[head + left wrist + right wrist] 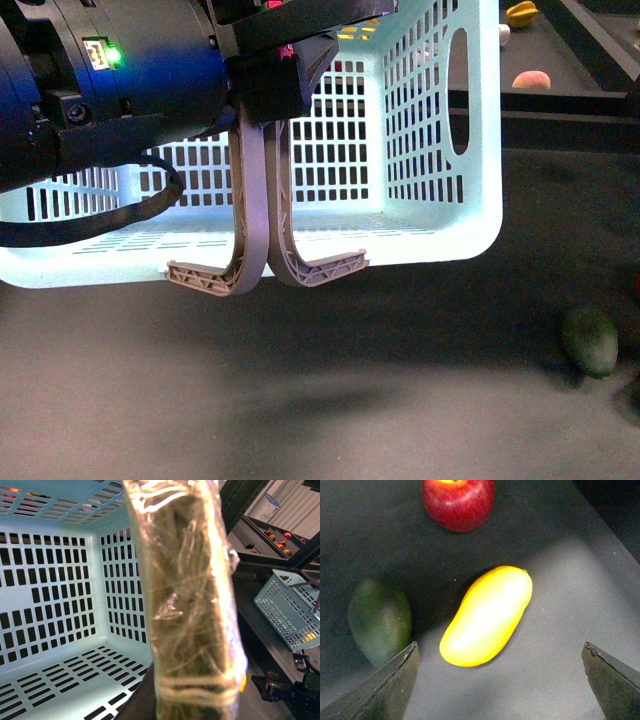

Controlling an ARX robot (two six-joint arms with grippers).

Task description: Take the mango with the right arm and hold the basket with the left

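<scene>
The mango lies on the grey worktop, untouched. All of it lies beyond the tips of the wide-spread right fingers. A green fruit lies beside it. The left fingers clamp the basket by its rim.

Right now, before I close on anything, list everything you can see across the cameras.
basket: one, light turquoise, close in front
mango: one, yellow, on dark table
green fruit: one, dark green, beside mango
apple: one, red, beyond mango
small fruits: two, yellow and pink, behind basket
second basket: one, turquoise, background ledge
left gripper: one, black, shut on basket rim
right gripper: one, black, open above mango
</scene>
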